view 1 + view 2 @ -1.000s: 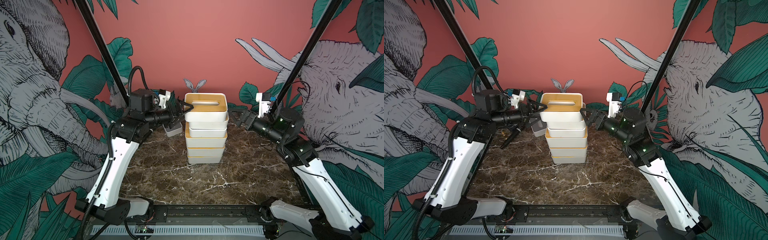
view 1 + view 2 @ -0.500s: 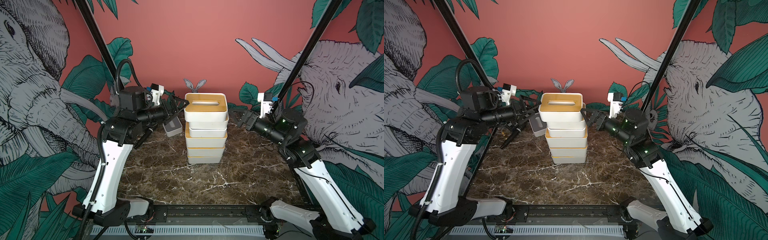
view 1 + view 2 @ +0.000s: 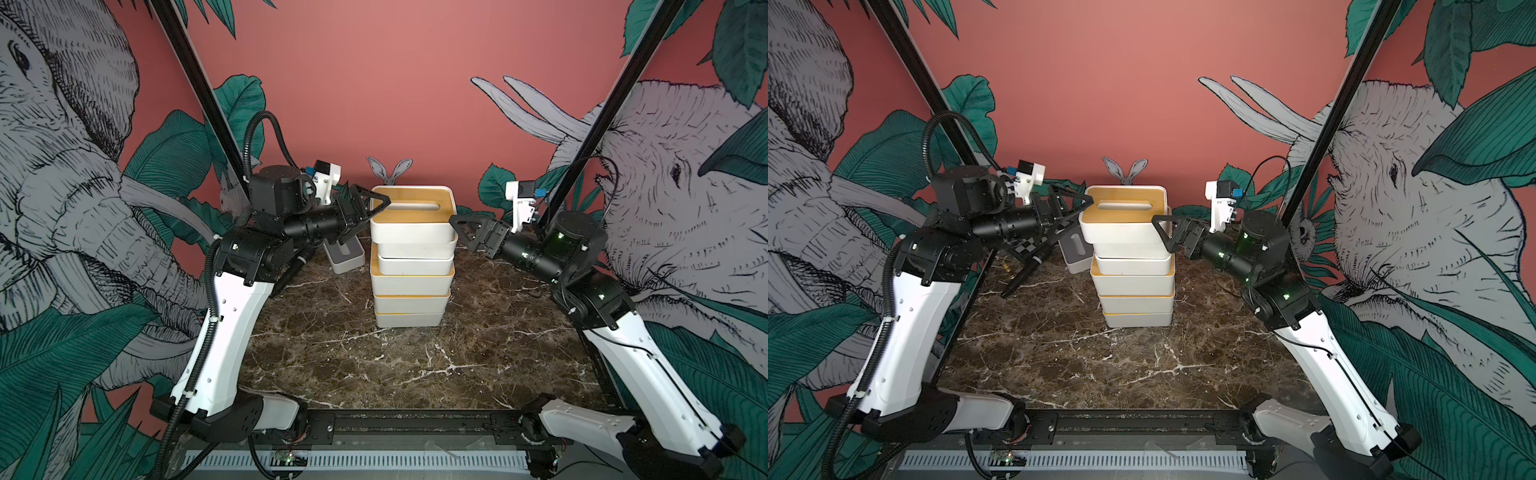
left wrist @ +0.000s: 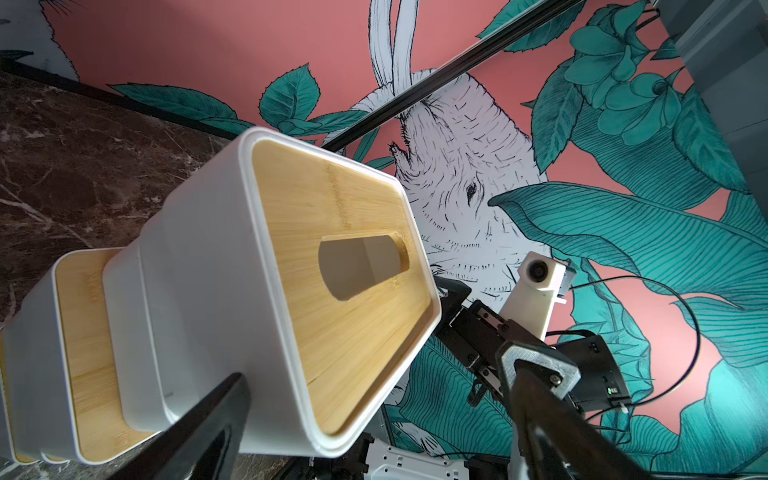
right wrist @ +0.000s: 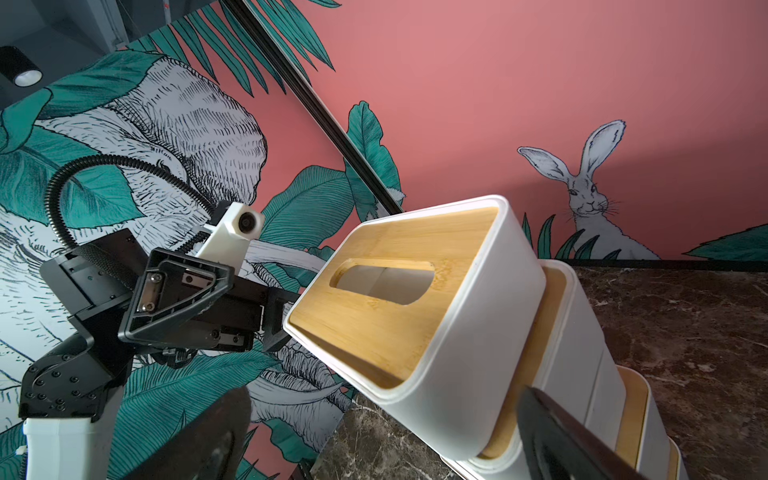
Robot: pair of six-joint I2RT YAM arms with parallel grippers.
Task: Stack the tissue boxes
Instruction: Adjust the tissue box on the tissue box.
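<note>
Tissue-box stack (image 3: 411, 286), frame centre: six tiers by my count, the bamboo-lidded top box (image 3: 411, 232) sitting out of line, a yellow lid edge at the base. One grey-lidded box (image 3: 347, 257) sits apart on the table (image 3: 374, 365), just left of the stack.

Change: the stack has not moved. The right gripper (image 3: 462, 232) has edged toward the top box's right end, and the left gripper (image 3: 370, 216) remains at its left end. Both claws are spread wide and hold nothing — the top box still needs lining up, and the loose box is likely after that.
</note>
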